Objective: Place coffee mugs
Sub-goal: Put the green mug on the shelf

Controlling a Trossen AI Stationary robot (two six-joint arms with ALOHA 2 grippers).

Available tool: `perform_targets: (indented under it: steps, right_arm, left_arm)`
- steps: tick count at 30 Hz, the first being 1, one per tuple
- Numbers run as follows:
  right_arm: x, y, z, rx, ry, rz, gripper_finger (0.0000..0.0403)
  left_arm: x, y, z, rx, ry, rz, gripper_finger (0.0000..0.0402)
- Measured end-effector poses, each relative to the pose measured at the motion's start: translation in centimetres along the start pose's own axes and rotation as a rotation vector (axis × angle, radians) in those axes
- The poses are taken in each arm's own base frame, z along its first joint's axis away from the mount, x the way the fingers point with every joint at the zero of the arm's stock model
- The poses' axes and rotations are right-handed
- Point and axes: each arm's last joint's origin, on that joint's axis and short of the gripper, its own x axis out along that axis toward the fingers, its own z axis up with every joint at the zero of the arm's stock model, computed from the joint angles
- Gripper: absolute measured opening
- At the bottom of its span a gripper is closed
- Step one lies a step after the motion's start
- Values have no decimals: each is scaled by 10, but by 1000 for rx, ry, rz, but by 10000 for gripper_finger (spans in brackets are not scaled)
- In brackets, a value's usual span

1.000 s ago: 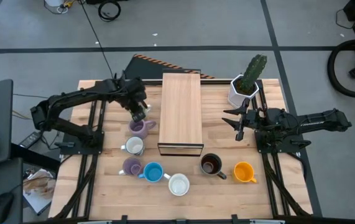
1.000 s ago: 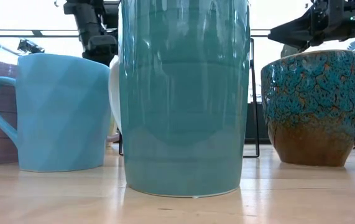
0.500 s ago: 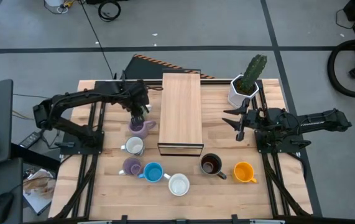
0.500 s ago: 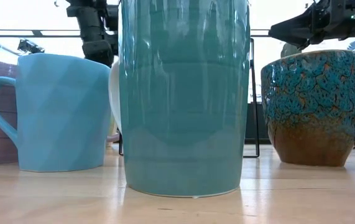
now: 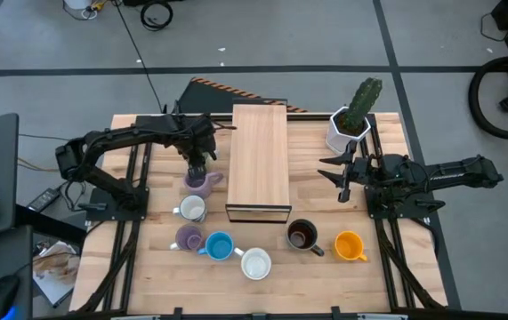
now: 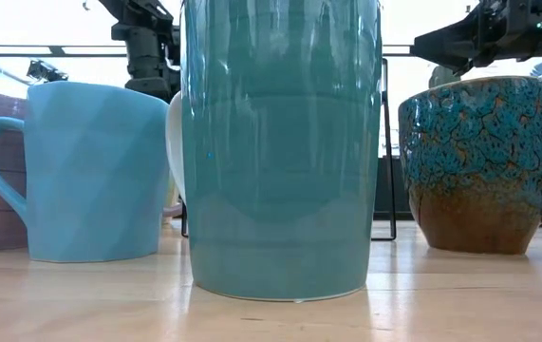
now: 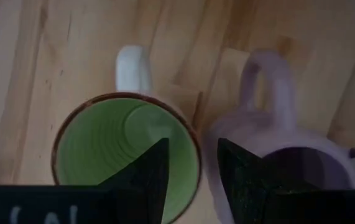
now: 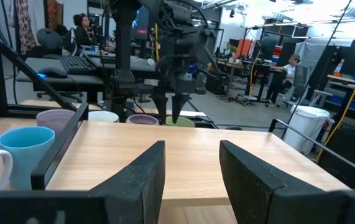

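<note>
High view. Wooden box (image 5: 258,162) at table centre, closed top. Left of box: lilac mug (image 5: 199,183) nearest, white mug (image 5: 191,209) below it, second lilac mug (image 5: 188,238) and blue mug (image 5: 219,246) lower still. In front of box: white mug (image 5: 255,264), brown mug (image 5: 302,236), orange mug (image 5: 350,245). All seem empty. Left gripper (image 5: 196,168) directly over upper lilac mug; green mug hidden beneath arm. Right gripper (image 5: 342,180) right of box, beside cactus pot (image 5: 347,132), holding nothing.

Low view. Teal cylinder (image 6: 281,142) fills centre, blocking box.

Left wrist view. Green mug (image 7: 126,149), empty, touching lilac mug; fingers (image 7: 149,177) slightly parted, straddling the adjoining rims, gripping neither.

Right wrist view. Fingers (image 8: 143,177) partly open, empty.
</note>
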Motion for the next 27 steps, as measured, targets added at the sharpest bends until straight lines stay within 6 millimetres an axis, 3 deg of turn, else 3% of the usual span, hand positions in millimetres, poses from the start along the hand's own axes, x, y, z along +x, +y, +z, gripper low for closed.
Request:
perform_targets:
  steps: [27]
  right_arm:
    - [0, 0, 0, -3, 0, 2, 158]
  left_arm:
    - [37, 12, 4, -26, 148, 32, 141]
